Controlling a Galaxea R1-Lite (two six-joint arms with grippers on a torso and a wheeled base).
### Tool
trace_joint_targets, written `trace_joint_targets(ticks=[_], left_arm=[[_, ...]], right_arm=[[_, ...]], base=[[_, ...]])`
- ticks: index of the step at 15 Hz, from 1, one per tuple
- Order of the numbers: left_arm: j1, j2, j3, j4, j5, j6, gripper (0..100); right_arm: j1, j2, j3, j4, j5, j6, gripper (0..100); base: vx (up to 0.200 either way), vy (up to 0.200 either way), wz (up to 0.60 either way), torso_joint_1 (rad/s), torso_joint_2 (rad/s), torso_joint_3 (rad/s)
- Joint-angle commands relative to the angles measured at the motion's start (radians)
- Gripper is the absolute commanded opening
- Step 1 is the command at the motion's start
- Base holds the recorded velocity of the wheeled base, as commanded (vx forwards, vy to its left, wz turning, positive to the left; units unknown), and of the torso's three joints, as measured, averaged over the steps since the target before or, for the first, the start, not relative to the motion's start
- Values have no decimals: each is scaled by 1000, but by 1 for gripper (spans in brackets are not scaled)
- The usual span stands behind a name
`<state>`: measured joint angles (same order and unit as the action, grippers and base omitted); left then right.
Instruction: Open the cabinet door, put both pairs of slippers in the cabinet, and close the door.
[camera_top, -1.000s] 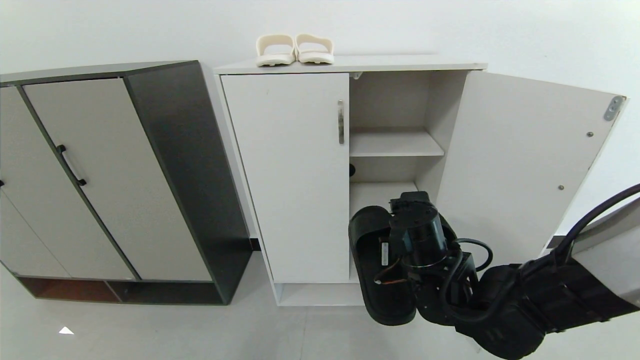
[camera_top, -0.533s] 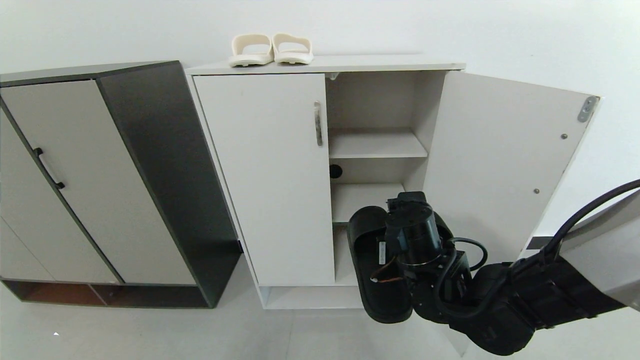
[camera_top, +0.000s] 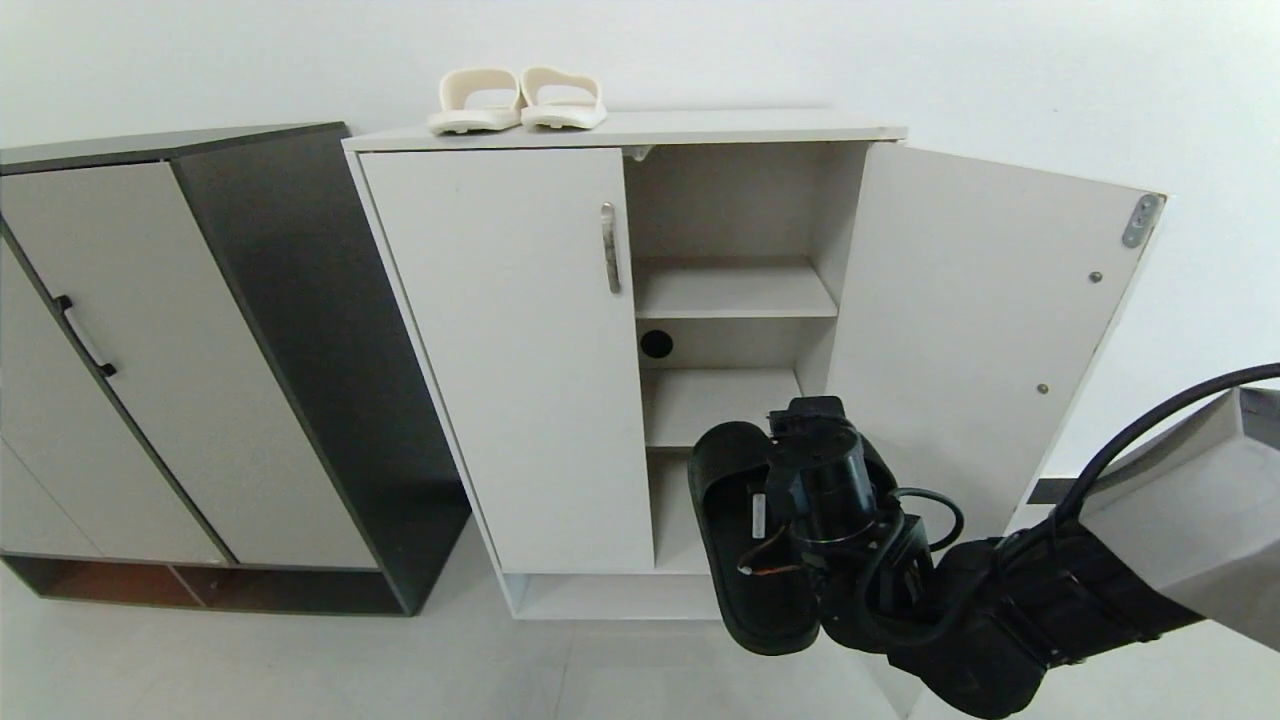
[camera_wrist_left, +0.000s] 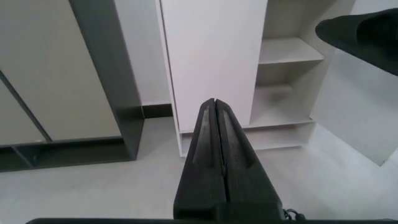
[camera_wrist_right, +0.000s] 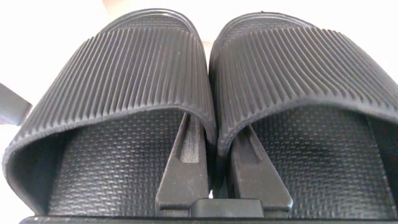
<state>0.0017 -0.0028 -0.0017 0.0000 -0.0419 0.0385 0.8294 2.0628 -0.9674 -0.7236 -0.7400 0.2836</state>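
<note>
Placement of the first pair looks like the step in hand, with the door already swung wide. The left gripper is pressed shut on nothing, held back from the furniture. A dark cabinet with flat matte panels stands beside the white cabinet, and the cream slippers, smooth and moulded, wait at the left end of its top. Past the closed door and its slim metal handle, bare shelves show. The black slippers, rubbery with ribbed straps and pebbled footbeds, hang before the lower shelves, their inner walls clamped together by the right gripper. The open door stands just beside them. Next, I judge, comes a level push onto the middle shelf, then letting go.
</note>
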Motion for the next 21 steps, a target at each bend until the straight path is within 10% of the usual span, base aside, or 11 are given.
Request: trace_joint_targets(ticks=[1,21], left_arm=[[0,3,0,0,0,-2,0],[0,3,0,0,0,-3,0]], right_arm=[[8,11,3,0,1,2,0],[20,56,12,-17,2,16,0]], base=[[0,0,0,0,0,0],[0,0,0,1,1,-103]])
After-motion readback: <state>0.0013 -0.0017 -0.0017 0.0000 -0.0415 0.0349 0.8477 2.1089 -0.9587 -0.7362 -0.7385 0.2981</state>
